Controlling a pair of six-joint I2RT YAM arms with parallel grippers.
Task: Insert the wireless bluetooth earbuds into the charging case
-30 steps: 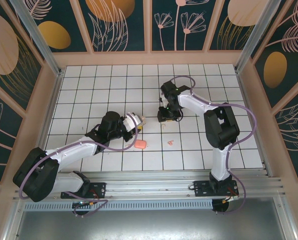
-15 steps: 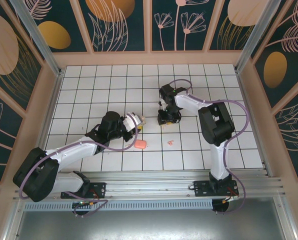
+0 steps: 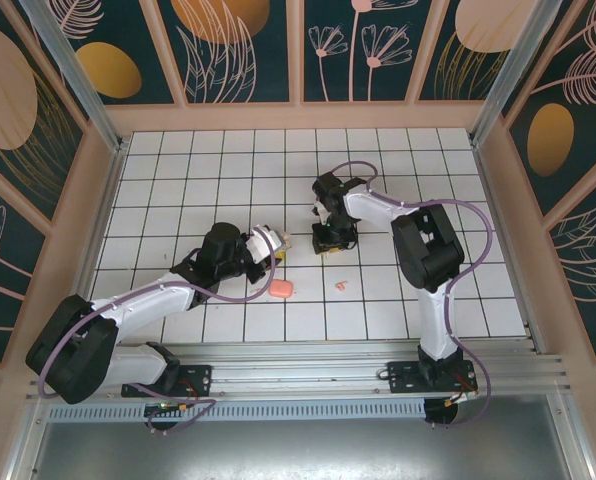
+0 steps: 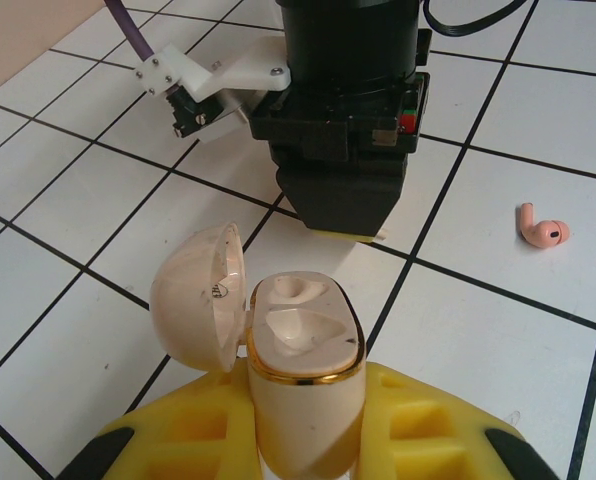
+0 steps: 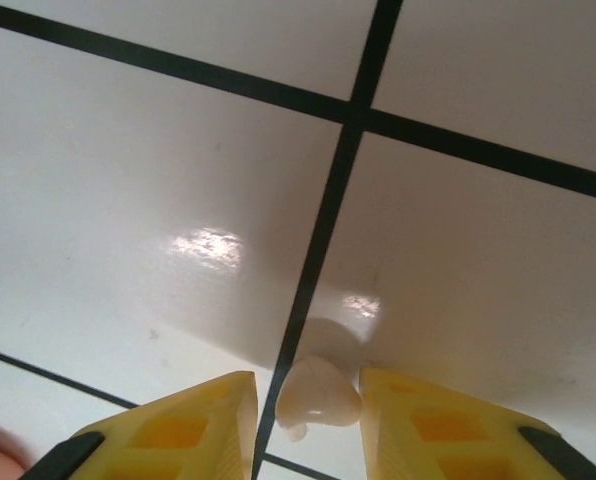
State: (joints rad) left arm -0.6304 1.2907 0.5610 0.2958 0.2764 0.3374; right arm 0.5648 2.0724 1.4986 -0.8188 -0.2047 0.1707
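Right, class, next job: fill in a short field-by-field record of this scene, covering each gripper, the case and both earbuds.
left gripper: shut on the charging case
charging case: lid hinged open, both sockets empty
right gripper: pointing down at the table, fingers either side of the pale earbud, a gap on one side
pale earbud: lying on the table beside a grid line
pink earbud: loose on the table, apart from both grippers
salmon-pink piece: on the table near the left gripper
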